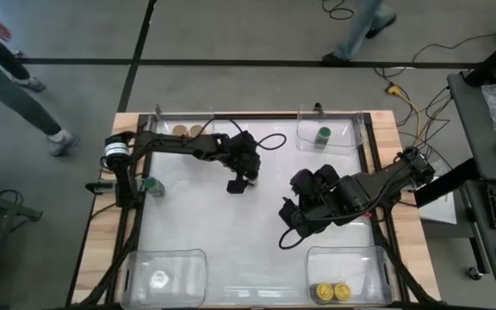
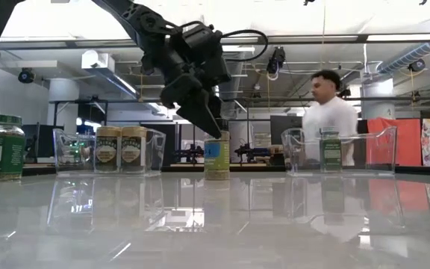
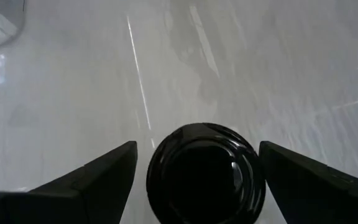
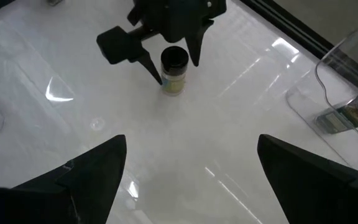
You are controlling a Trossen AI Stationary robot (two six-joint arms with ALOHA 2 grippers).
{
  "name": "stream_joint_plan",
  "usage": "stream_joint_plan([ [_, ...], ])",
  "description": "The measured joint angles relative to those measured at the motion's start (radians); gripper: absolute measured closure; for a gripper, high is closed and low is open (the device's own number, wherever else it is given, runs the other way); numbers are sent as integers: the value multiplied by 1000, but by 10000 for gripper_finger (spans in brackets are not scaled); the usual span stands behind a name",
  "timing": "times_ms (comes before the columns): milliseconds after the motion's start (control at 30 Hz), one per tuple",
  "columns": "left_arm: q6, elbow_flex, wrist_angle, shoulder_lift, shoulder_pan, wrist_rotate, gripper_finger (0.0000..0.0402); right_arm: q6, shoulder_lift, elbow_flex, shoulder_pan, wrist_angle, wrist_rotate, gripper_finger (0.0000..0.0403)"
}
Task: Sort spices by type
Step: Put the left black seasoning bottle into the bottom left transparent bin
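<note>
The left gripper [image 4: 171, 59] is hanging over the middle of the white table [image 1: 231, 232], its two fingers [image 3: 98, 177] spread wide and straddling a black-lidded jar [image 4: 173, 70] without touching it; the jar is standing upright on the table, not yet gripped. The right gripper [image 1: 289, 226] is waiting high over the table nearer the right side, fingers [image 4: 86, 171] also spread, holding nothing. Judging by how things lie, the sort is sitting partway: two yellow-lidded jars [image 1: 331, 293] are paired in the near-right tub [image 1: 377, 258], two tan-lidded jars [image 2: 121, 149] in the far-left tub [image 2: 155, 146], one green-lidded jar [image 1: 322, 136] in the far-right tub [image 1: 351, 142]. A second green-lidded jar [image 1: 151, 185] is standing loose by the left arm's base, unsorted. Something pale is showing in the near-left tub [image 1: 188, 258]; I cannot tell whether it is a jar. The second black-lidded jar is not showing anywhere I can make out. A person [image 2: 328, 108] is standing beyond the table.
</note>
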State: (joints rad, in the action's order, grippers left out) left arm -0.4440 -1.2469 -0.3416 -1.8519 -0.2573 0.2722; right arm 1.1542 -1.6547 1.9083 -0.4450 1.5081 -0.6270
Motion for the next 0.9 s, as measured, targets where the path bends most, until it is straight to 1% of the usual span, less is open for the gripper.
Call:
stream_joint_plan([
  [100,5,0,-9,0,0,0,93,-1,0,0,0,0,0,48],
  [167,10,0,-15,0,0,-1,111,-5,0,0,0,0,0,48],
  [233,24,0,-14,0,0,-2,136,-10,0,0,0,0,0,48],
  [400,82,0,-14,1,0,-2,215,-13,0,0,0,0,0,48],
  [500,121,-8,-44,16,3,-2,217,-13,0,0,0,0,0,48],
  [600,199,-22,-97,60,13,-6,217,-12,0,0,0,0,0,48],
  [767,359,-26,-239,198,73,-118,217,-14,0,0,0,-5,-11,48],
  [900,497,-25,-343,334,176,-196,217,-61,0,0,0,-46,-76,48],
])
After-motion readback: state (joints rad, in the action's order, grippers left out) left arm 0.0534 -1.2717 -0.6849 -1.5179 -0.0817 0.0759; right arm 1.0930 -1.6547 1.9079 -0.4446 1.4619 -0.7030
